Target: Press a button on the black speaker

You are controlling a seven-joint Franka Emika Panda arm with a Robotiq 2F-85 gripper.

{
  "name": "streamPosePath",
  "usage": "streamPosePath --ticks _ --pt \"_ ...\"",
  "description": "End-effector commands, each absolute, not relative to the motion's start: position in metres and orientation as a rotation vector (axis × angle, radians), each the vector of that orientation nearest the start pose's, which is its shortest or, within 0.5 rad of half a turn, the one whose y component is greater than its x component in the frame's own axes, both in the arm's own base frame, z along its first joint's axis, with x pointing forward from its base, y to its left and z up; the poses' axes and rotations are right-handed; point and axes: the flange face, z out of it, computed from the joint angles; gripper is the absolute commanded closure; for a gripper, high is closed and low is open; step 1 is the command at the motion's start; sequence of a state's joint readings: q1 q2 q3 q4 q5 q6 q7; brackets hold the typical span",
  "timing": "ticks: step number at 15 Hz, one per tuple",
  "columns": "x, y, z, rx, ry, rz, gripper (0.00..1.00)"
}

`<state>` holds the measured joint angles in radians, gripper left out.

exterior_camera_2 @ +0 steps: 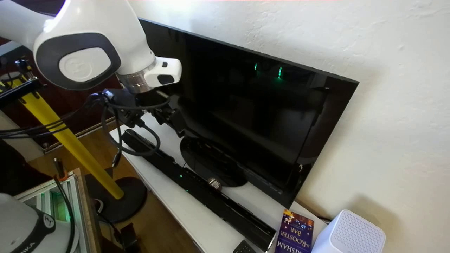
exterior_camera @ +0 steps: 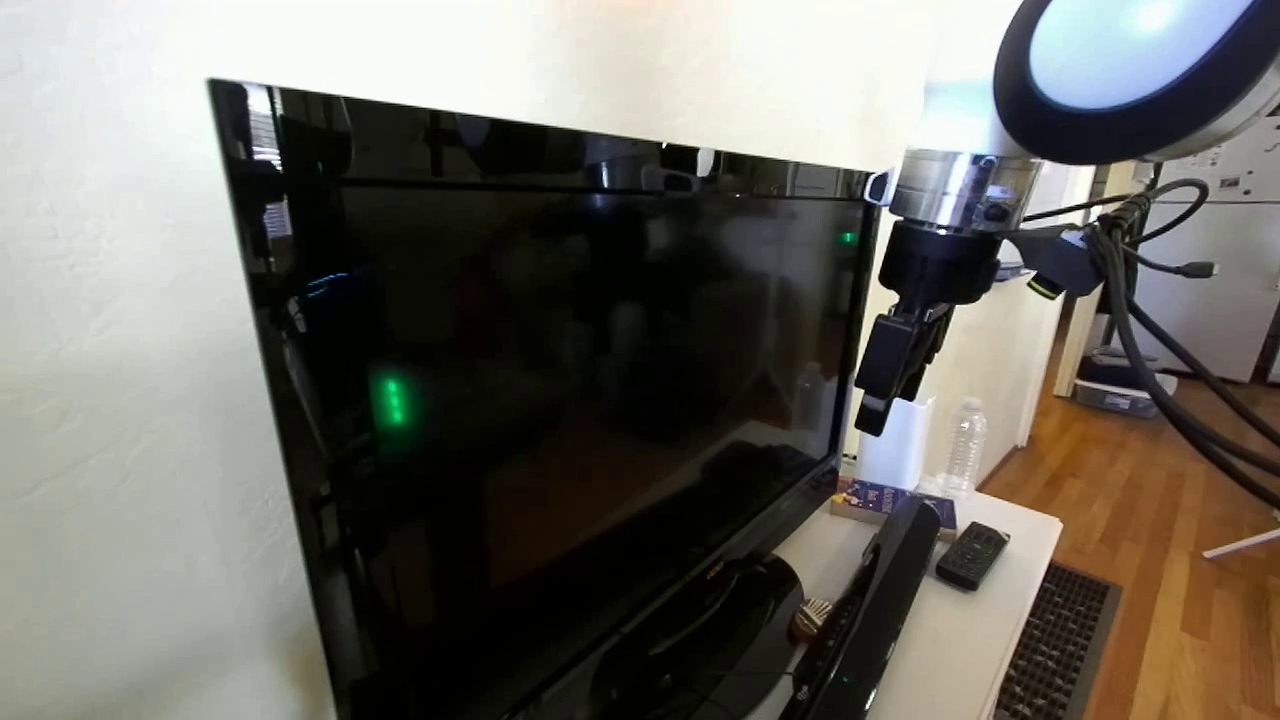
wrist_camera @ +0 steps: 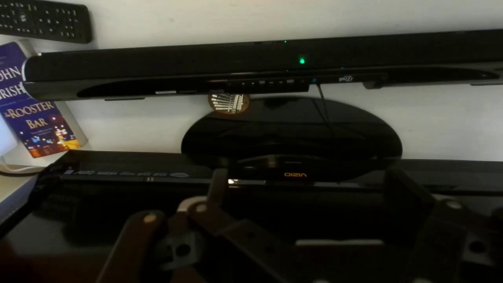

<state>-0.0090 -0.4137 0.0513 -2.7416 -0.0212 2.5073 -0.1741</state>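
Note:
The black speaker (wrist_camera: pixel 157 68) is a long low bar on the white table, lying across the upper part of the wrist view. It shows in both exterior views (exterior_camera: pixel 890 590) (exterior_camera_2: pixel 211 200). A strip of small marked buttons (wrist_camera: pixel 271 82) runs along its edge facing the TV, and a green light glows on its top. My gripper (wrist_camera: pixel 308 177) is open and empty, its two fingers wide apart in the wrist view. In both exterior views the gripper (exterior_camera: pixel 888 410) (exterior_camera_2: pixel 181 133) hangs well above the table, close to the TV screen and apart from the speaker.
The large TV (exterior_camera: pixel 600 350) stands behind the speaker on an oval base (wrist_camera: pixel 290 133). A small kalimba (wrist_camera: pixel 229 103) sits between base and speaker. A book (wrist_camera: pixel 39 114), a remote (wrist_camera: pixel 47 21), a clear bottle (exterior_camera: pixel 966 445) and a white box (exterior_camera_2: pixel 355 232) stand near one end.

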Motion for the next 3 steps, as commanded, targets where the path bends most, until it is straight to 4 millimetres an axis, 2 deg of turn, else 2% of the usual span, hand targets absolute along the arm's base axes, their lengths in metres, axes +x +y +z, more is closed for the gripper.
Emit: streamPosePath --ticks 1,3 --pt "0.3892 0.0156 0.3615 -3.155 -0.363 -0.276 0.00" --pt "0.3890 0.0155 0.3611 -3.156 -0.361 -0.274 0.00"
